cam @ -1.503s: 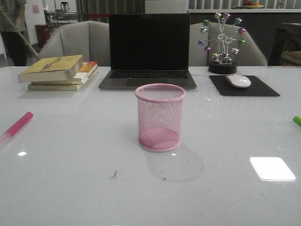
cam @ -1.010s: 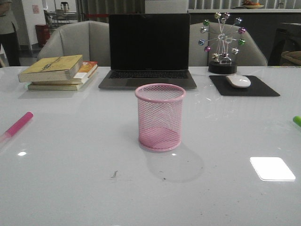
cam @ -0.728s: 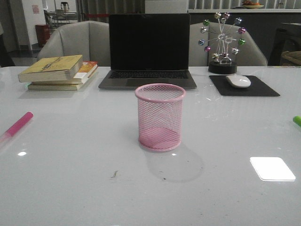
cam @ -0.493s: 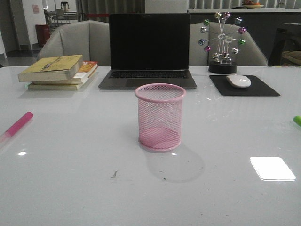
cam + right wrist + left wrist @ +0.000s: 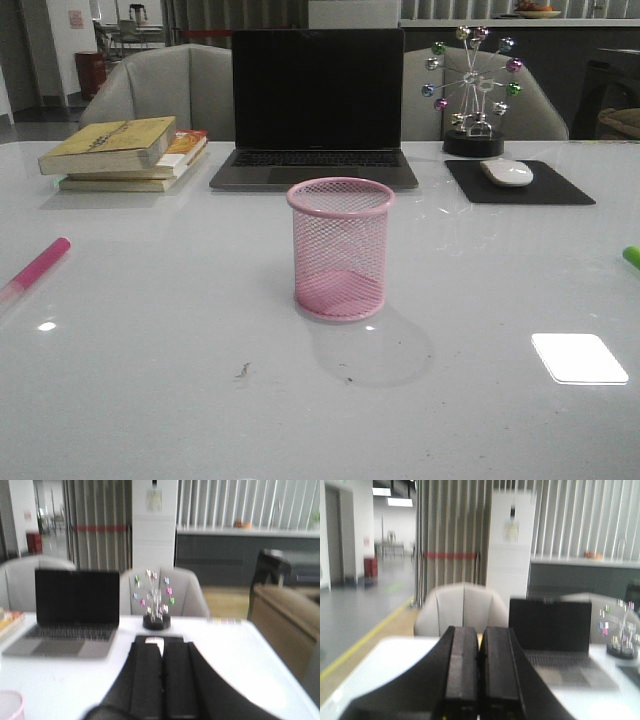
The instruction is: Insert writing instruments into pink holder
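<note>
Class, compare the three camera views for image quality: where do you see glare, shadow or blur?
Front view: sharp, with a bright rectangular glare patch on the glossy white table, and the pink wire-mesh cup casting a soft shadow toward the camera. Left wrist view: hazy throughout, the closed black left gripper soft-edged. Right wrist view: the right gripper, also closed, and the background are similarly blurred.

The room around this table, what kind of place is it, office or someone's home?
Probably an office or lab workspace: a laptop, a mouse on its pad and stacked books sit on the table, with grey chairs and an open hall behind.
</note>
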`<act>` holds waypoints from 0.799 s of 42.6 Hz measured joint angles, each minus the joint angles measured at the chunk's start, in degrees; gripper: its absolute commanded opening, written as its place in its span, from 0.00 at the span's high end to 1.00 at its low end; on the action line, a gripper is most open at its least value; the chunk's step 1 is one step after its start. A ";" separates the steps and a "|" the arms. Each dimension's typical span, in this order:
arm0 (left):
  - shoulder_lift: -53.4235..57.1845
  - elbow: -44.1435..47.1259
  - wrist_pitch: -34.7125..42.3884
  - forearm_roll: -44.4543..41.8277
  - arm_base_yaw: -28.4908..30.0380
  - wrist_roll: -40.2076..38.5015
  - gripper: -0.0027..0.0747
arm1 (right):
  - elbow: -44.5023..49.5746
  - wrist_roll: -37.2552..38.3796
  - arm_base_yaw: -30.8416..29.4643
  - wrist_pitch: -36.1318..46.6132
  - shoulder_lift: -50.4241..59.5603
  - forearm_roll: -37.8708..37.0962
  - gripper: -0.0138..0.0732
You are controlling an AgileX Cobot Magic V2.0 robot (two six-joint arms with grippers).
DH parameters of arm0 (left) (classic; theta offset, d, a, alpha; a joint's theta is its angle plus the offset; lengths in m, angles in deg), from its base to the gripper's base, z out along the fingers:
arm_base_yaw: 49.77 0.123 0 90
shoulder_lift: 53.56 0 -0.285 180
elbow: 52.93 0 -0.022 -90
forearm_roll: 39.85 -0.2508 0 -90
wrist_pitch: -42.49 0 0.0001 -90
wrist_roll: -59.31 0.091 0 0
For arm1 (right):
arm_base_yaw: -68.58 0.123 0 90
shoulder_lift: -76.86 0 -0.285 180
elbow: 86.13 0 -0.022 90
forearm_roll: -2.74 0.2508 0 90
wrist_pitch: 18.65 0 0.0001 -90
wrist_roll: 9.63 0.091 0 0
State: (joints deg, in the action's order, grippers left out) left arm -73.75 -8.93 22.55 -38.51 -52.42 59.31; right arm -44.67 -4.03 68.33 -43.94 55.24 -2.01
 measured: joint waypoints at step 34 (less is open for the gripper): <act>-26.95 -3.33 -19.86 0.00 0.00 0.30 0.63 | -1.28 -0.03 0.00 -23.31 -28.61 0.00 0.42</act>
State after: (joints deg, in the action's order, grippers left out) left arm -100.70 -12.26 2.69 -38.51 -52.42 59.61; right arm -45.95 -4.06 68.33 -67.25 26.63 -2.01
